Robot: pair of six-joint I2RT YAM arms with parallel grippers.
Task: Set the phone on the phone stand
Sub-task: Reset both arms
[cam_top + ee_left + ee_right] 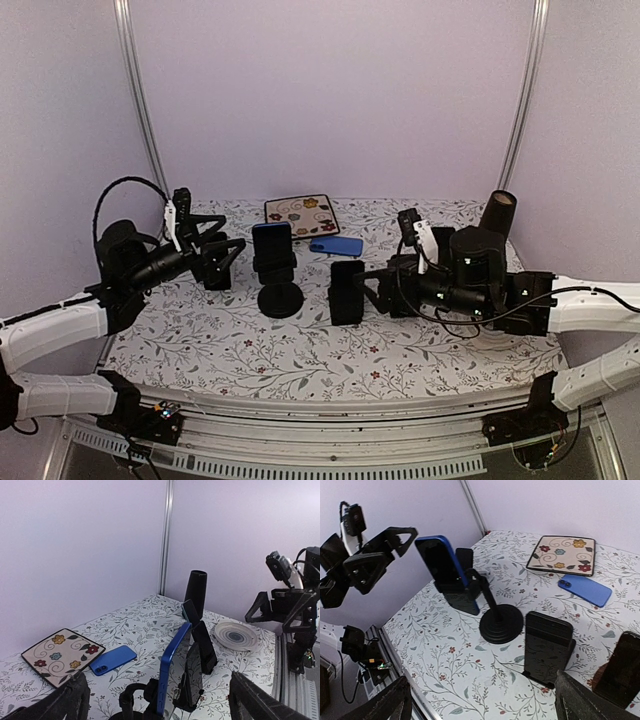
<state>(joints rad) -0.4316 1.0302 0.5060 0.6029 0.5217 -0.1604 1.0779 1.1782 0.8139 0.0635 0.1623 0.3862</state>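
Note:
A blue phone (272, 243) stands upright in a black phone stand with a round base (280, 300) near the table's middle. In the left wrist view it shows edge-on (172, 662); in the right wrist view its dark screen (439, 561) sits above the stand's base (501, 624). A second blue phone (336, 245) lies flat behind it, also seen from both wrists (112, 659) (585, 591). My left gripper (215, 252) is open and empty, left of the stand (157, 692). My right gripper (375, 290) is open and empty, right of it (482, 690).
A black phone on a small stand (347, 292) stands just in front of my right gripper (547, 647); another black phone (625, 670) is beside it. A floral tile (301, 215) lies at the back. A black cylinder (497, 212) and a striped plate (235, 635) are at the right.

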